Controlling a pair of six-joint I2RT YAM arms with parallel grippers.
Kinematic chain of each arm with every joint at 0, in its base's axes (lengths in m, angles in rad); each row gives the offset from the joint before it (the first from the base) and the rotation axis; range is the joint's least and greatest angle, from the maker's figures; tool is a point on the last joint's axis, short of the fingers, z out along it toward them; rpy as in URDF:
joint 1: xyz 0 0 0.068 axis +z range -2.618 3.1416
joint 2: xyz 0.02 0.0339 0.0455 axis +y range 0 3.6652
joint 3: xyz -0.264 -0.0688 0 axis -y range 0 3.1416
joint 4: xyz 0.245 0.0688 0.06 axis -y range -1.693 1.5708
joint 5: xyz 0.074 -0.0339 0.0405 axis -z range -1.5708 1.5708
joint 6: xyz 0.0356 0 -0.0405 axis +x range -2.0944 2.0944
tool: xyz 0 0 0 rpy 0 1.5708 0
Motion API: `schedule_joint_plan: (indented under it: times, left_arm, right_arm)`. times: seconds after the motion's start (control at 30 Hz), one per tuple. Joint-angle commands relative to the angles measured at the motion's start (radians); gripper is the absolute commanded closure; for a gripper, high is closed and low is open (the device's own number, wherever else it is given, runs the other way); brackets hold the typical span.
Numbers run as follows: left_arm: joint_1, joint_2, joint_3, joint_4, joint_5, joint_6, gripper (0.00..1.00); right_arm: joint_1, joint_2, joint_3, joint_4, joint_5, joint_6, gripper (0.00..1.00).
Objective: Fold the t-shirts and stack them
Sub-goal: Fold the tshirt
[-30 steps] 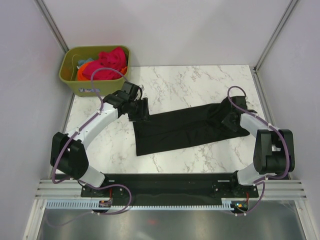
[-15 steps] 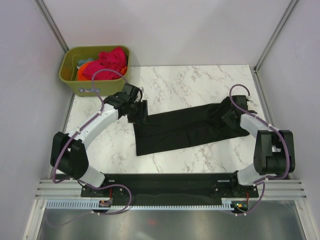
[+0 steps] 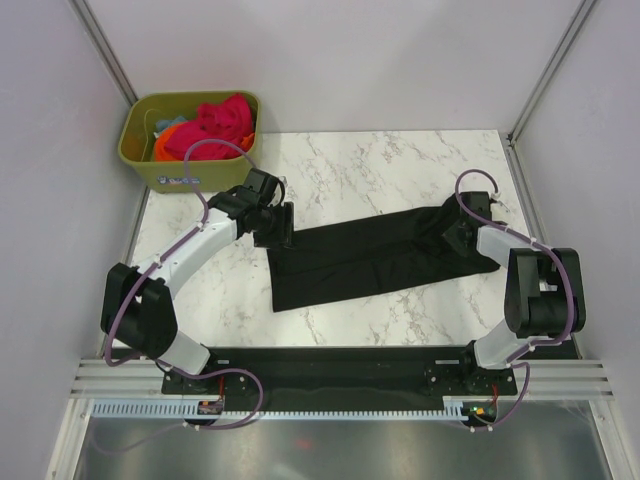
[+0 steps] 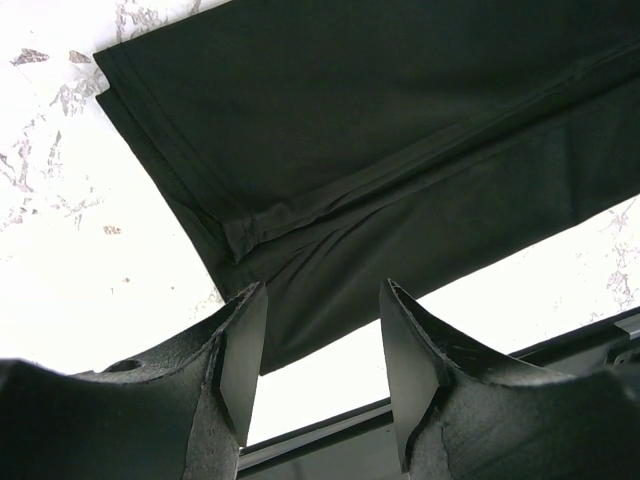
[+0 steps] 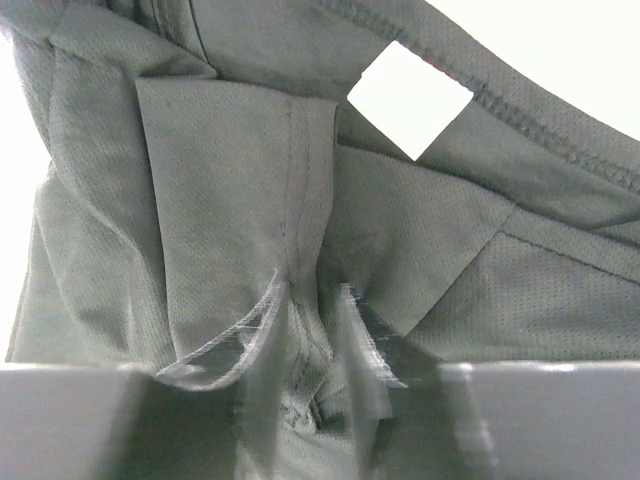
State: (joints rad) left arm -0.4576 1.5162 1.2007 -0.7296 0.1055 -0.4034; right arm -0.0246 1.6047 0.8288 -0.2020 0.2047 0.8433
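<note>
A black t-shirt point(image 3: 370, 255), folded into a long strip, lies across the marble table. My left gripper point(image 3: 279, 229) hovers over its left end. In the left wrist view that gripper point(image 4: 320, 305) stands open, with only the shirt's hem corner point(image 4: 300, 290) and bare table showing between its fingers. My right gripper point(image 3: 458, 238) is at the shirt's right end. In the right wrist view it point(image 5: 310, 295) is closing on a bunched fold of the black cloth point(image 5: 200, 180), just below the white neck label point(image 5: 410, 98). More t-shirts, pink-red point(image 3: 222, 120) and orange point(image 3: 165, 146), are heaped in the bin.
The olive-green bin point(image 3: 150, 172) stands at the table's far left corner. Grey walls close in on the table on three sides. A black base rail point(image 3: 340, 360) runs along the near edge. Marble point(image 3: 380, 170) shows beyond the shirt.
My left gripper has barely moved over the shirt's end. The right arm has shifted a little and its jaws have narrowed on the cloth. The shirt lies as before.
</note>
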Motion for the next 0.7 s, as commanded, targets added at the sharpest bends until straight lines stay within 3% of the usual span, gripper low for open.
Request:
schedule_joint_plan:
  times: [0.0,0.27,0.67]
  left_arm:
    - [0.0,-0.014,0.005,0.01,-0.02,0.034,0.44]
    - [0.0,-0.005,0.002,0.012,-0.024,0.031,0.44]
    - [0.0,-0.002,-0.009,0.033,-0.018,0.032,0.44]
  right_arm:
    - [-0.003,-0.002,-0.007,0.047,0.038,0.017,0.7]
    - [-0.005,-0.012,-0.007,0.058,0.053,0.005,1.0]
    - [-0.005,-0.164,-0.033,-0.06,0.116,0.102,1.0]
